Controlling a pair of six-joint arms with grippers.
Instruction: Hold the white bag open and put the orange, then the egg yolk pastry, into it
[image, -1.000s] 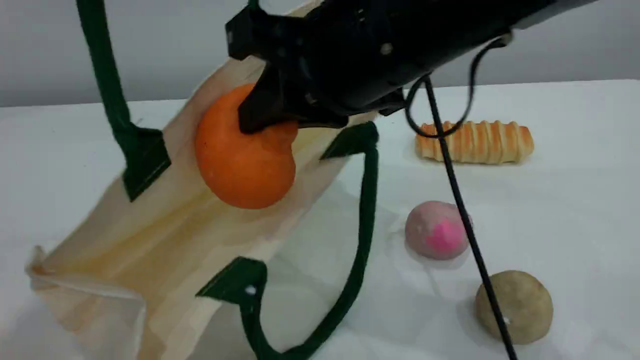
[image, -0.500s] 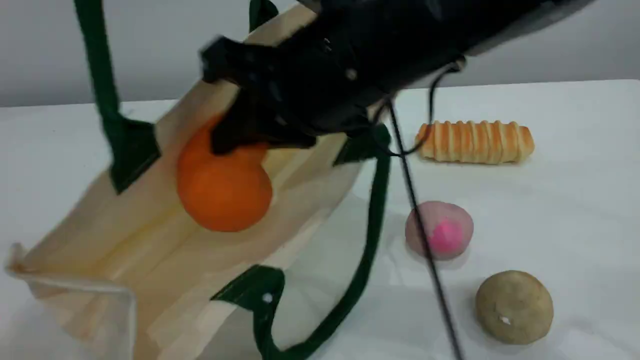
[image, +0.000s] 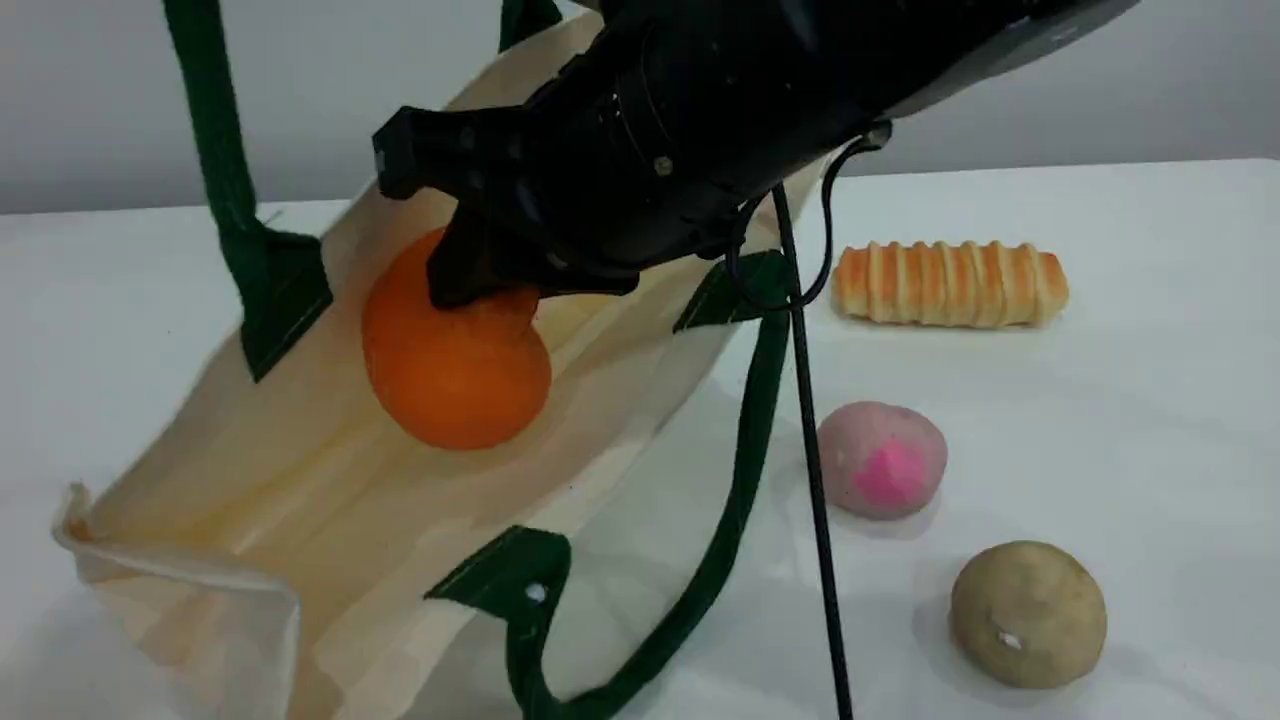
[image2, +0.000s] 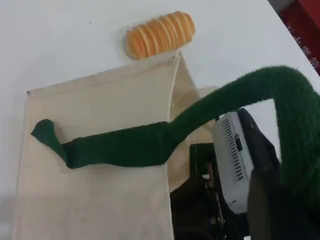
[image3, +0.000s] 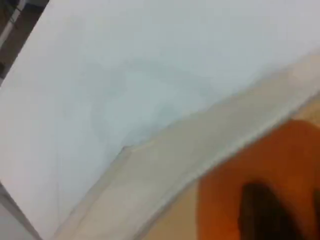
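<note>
On the left half of the table, the white bag lies on its side with its mouth gaping toward the right, the cream lining showing. The orange hangs from the right gripper inside that mouth, above the lower inner wall, just within the rim. The right gripper reaches down into the opening from above, and its fingers are closed against the upper part of the orange; in the right wrist view one dark fingertip presses on the orange skin, though that view is blurred. The raised handle of the bag runs taut up past the top edge of the scene view. In the left wrist view this green strap curves up to the left gripper, whose fingers are pressed together on it, holding the upper side of the bag lifted. The lower handle loops loosely on the table beside the bag. A black cable hangs from the right arm across the front. The egg yolk pastry rests on the table at the near right, well apart from the bag. A pink ball lies between it and the bag's rim, and a striped bread roll lies farther back.
</note>
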